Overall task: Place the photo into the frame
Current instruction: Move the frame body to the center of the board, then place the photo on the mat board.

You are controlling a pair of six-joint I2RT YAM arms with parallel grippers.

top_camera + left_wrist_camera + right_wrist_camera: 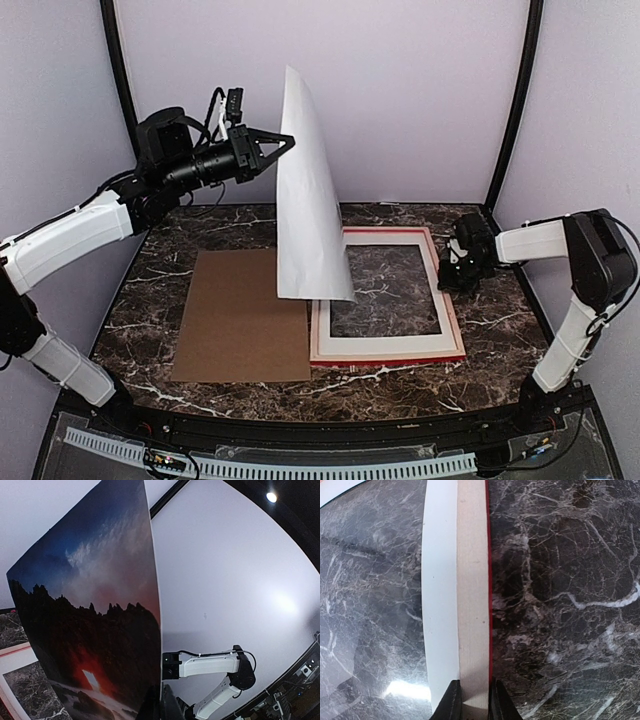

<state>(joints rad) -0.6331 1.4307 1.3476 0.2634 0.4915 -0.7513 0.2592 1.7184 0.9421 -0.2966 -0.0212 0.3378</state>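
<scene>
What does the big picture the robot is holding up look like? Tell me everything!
The photo is a big, thin sheet, slightly curved. Its printed side shows dark jagged mountains, a red-orange glow, white mist and blue sky; its back is plain white. It stands almost upright, with the left gripper pinching one side edge near the top. Its bottom edge hangs by the left side of the frame; whether it touches anything there cannot be told.

Left tool [288, 141] held high, pinched closed; right tool [448, 272] low, jaws close-set.
</scene>
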